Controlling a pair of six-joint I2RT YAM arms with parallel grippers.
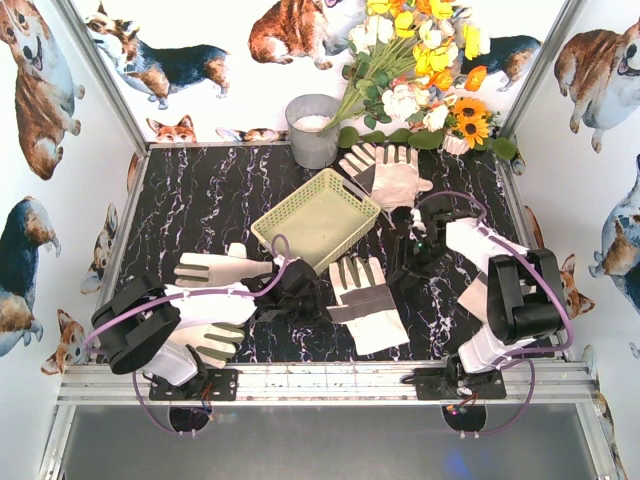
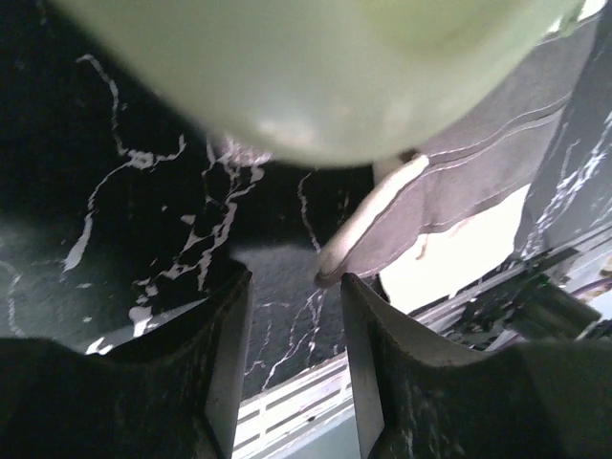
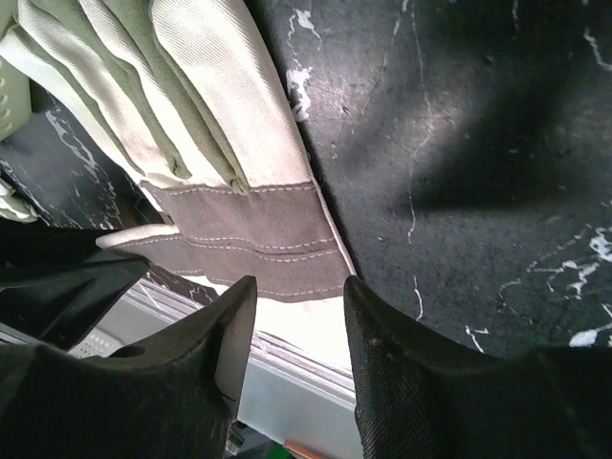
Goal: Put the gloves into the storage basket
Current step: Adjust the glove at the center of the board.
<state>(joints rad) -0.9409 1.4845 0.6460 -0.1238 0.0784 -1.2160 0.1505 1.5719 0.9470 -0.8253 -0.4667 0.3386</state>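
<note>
Jaws of my left claw (image 2: 292, 287) and right claw (image 3: 298, 287) stand apart, empty, a glove (image 3: 239, 229) seemingly just beyond.

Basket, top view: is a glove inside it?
No, the basket holds nothing; the gloves lie outside it.
</note>
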